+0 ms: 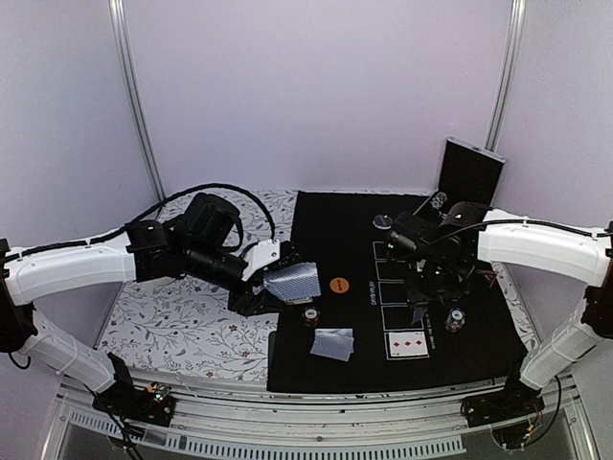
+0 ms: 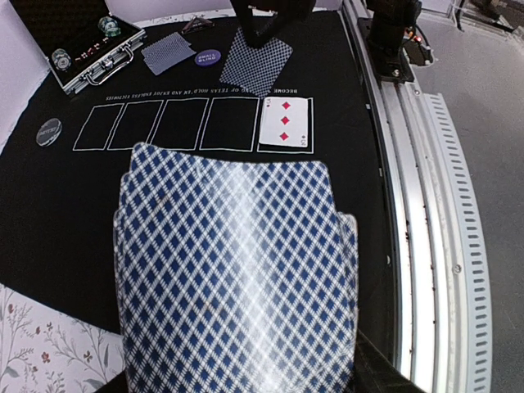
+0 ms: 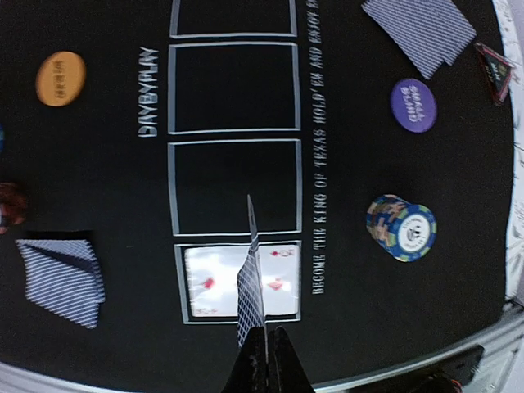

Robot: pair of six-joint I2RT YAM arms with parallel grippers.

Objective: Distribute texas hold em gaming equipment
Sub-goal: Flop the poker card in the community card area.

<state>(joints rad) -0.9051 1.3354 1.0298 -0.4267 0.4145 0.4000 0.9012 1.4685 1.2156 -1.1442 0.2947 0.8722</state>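
Top view: black mat lies on a floral table, w/ a row of 5 white card outlines on its R half. L gripper is clamped on a slightly fanned deck of blue diamond-backed cards, held above the mat's L edge. The deck's backs face the L wrist cam, and its long axis runs out from the fingers toward the outline row. R gripper has its fingers together on 1 card, edge-on to its own cam. That card's long axis runs straight out from the fingertips, over the end outline nearest the arms. In that outline a 3 of diamonds lies face up, flat, w/ its long axis across the row. On the L side of the row lie an orange disc, red chips and 2 overlapped face-down cards. On the R side lie a purple disc, a blue chip stack, a red triangle and more face-down cards. A silver disc lies past the row's far end, near the open case.
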